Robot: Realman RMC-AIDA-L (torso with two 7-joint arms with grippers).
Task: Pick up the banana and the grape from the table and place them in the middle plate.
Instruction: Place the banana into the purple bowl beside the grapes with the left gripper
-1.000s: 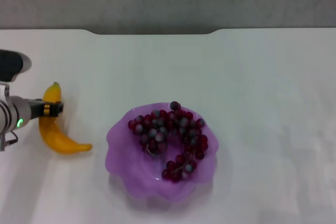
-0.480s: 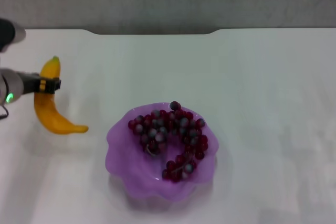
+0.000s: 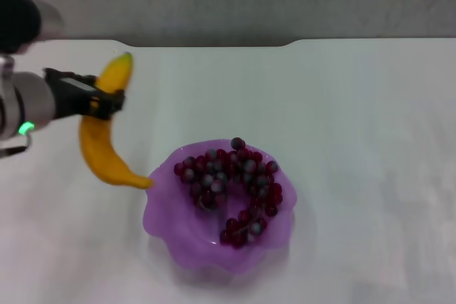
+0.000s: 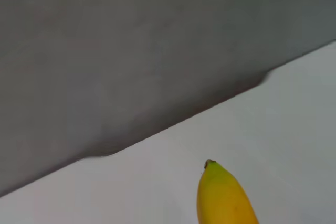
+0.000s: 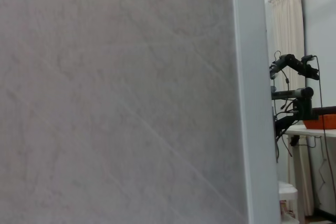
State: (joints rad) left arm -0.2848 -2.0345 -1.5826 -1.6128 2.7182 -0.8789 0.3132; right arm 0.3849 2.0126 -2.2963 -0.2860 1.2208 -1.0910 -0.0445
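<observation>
The banana point(image 3: 103, 133) is now off the table point(image 3: 356, 105) and noticeably nearer the middle plate point(image 3: 160, 208) than it was a second ago, when it lay flat on the white surface far out to the robot's left — it has been lifted and carried inward. The left gripper point(image 3: 103, 102) is clamped across the banana's upper part, just below the greenish tip, so the fruit hangs with its curve downward and its lower end close to the plate's scalloped left rim; whether that end sits above the rim or only beside it cannot be told from the head view. The grape point(image 3: 231, 190) already lies in the plate, spread over its centre and right side, so by my judgement only the banana is left to deliver and the task is well past halfway. The left part of the plate's floor looks bare, which seems the natural place to set the banana down. The far table edge runs behind the gripper, not far beyond the banana's tip, as the left wrist view also shows; toward the plate the way is open, with nothing standing between — the wavy rim is the one thing to pass over. The right gripper is not in view.
</observation>
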